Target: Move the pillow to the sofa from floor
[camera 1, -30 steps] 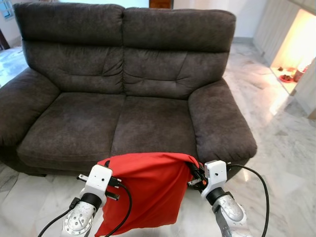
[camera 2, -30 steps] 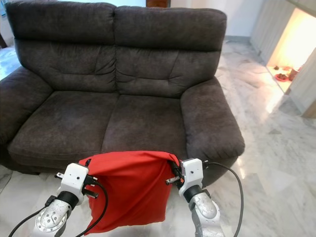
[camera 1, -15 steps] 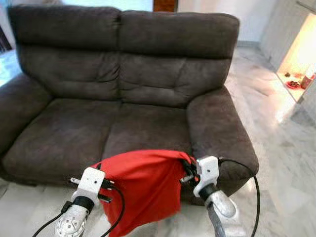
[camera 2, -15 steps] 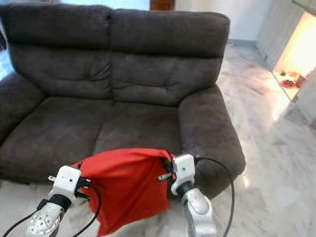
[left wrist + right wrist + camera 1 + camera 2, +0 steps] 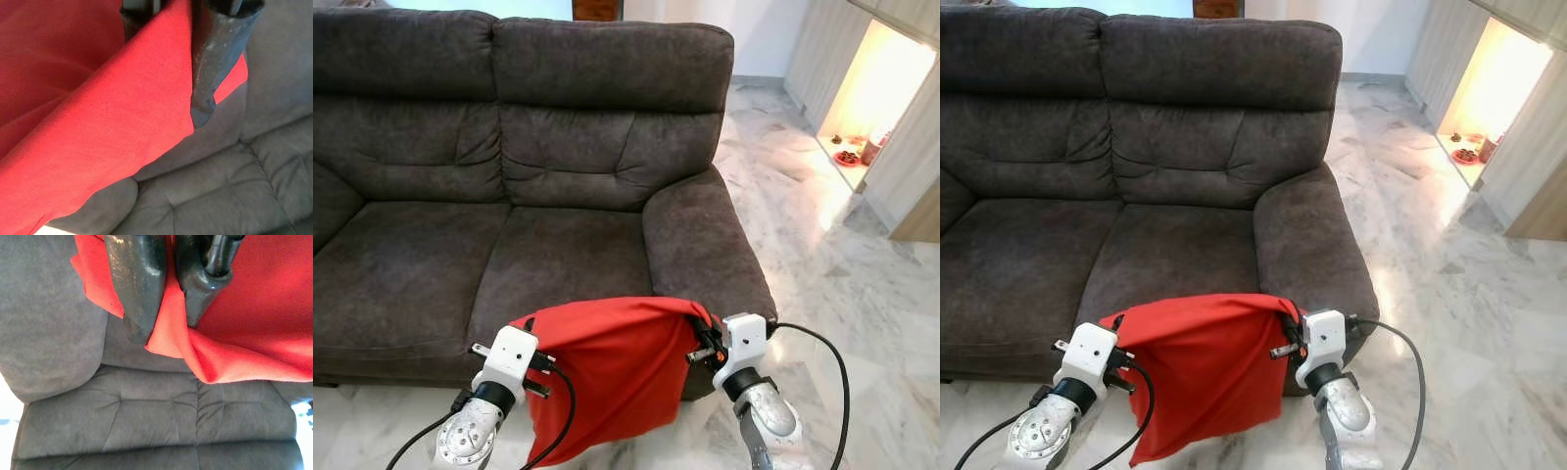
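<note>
Pillow (image 5: 607, 377) hanging in the air just in front of the sofa's (image 5: 538, 245) front edge, well clear of the marble floor (image 5: 862, 323), carried between both grippers. Left gripper (image 5: 530, 338) pinching the upper left corner; in the left wrist view, black fingers (image 5: 215, 54) lying against the red cloth, closed on it. Right gripper (image 5: 703, 345) clamping the upper right corner, with red fabric bunching between its fingers (image 5: 139, 289) in the right wrist view. Top edge running level from one gripper to the other, so long axis lying roughly side to side, parallel to the seat front; rest of the body drooping straight down, lower left corner hanging lowest. Handling judged as light and very soft: sagging like loose cloth, no stiffness, folding wherever unsupported, not fragile, probably not slippery given the weave. Filling hard to judge from these views, possibly thin or merely a cover. Hold at the two top corners judged sound, keeping the piece spread. Carrying step appearing well advanced; remaining work judged to be lifting over the seat edge, toward the right seat cushion (image 5: 568, 259) directly ahead, and letting go.
</note>
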Available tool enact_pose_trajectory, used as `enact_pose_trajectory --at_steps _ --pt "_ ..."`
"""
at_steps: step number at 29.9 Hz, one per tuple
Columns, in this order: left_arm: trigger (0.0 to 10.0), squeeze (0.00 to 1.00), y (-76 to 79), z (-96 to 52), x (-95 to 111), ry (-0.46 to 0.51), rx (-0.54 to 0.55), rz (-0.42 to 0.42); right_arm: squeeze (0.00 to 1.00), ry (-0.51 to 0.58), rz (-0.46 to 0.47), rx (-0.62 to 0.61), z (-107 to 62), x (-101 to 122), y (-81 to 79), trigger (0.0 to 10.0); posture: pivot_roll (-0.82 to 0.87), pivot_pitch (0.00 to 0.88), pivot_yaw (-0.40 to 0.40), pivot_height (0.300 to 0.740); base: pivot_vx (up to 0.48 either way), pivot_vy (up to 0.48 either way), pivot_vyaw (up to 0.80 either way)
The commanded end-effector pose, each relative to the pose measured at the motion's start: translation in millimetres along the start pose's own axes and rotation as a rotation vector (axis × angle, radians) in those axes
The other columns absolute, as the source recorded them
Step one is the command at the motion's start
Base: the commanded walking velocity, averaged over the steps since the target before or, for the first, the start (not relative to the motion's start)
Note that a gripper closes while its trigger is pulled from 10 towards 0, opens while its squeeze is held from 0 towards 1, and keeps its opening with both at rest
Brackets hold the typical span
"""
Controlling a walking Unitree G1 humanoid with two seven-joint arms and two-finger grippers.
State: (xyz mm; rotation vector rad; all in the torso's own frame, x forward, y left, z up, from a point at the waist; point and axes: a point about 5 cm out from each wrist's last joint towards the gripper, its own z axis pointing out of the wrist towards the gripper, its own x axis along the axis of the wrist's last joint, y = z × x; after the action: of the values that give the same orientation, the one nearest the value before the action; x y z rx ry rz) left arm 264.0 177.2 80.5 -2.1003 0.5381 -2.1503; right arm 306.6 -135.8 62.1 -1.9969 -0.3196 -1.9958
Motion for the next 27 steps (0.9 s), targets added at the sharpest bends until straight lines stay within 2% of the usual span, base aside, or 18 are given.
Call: enact_pose_trajectory --at_steps 1,5,9,12,16,18,20,24,27 --pt "10.0 0.0 -21.2 1.6 28 0.128 0.086 0.019 0.0 0.061 0.001 -0.033 1.9 12 3.9 10.0 0.08 0.089 -0.006 0.74 0.0 0.0 0.0" --pt "10.0 0.0 -25.1 0.0 30 0.132 0.107 0.012 0.0 0.082 0.003 -0.035 2.6 16 3.2 10.0 0.08 0.089 -0.007 0.74 0.0 0.0 0.0" --pt "10.0 0.0 -37.2 -2.0 44 0.178 0.19 0.025 0.0 0.18 0.018 -0.044 8.3 38 -6.5 10.0 0.07 0.078 -0.002 0.74 0.0 0.0 0.0" --pt "10.0 0.0 -43.9 0.0 52 0.208 0.229 0.018 0.0 0.202 0.015 -0.065 7.6 42 -4.9 10.0 0.08 0.076 -0.004 0.74 0.0 0.0 0.0" --pt "10.0 0.0 -45.6 0.5 61 0.232 0.223 0.036 0.0 0.231 0.005 -0.09 6.3 51 -2.1 10.0 0.07 0.068 -0.002 0.74 0.0 0.0 0.0" --pt "10.0 0.0 -51.8 2.9 67 0.245 0.273 -0.035 0.0 0.249 0.028 -0.088 5.9 55 -2.4 10.0 0.06 0.065 -0.002 0.74 0.0 0.0 0.0" --pt "10.0 0.0 -58.5 9.1 78 0.281 0.299 -0.039 0.0 0.272 0.045 -0.082 5.8 62 -4.3 10.0 0.07 0.057 -0.003 0.74 0.0 0.0 0.0" --pt "10.0 0.0 -56.9 12.1 83 0.299 0.276 -0.012 0.0 0.284 0.041 -0.074 6.4 67 -7.4 10.0 0.06 0.05 0.0 0.74 0.0 0.0 0.0" --pt "10.0 0.0 -56.0 12.3 81 0.28 0.279 -0.026 0.0 0.291 0.046 -0.057 8.1 69 -10.8 10.0 0.06 0.046 0.002 0.74 0.085 0.0 0.0"
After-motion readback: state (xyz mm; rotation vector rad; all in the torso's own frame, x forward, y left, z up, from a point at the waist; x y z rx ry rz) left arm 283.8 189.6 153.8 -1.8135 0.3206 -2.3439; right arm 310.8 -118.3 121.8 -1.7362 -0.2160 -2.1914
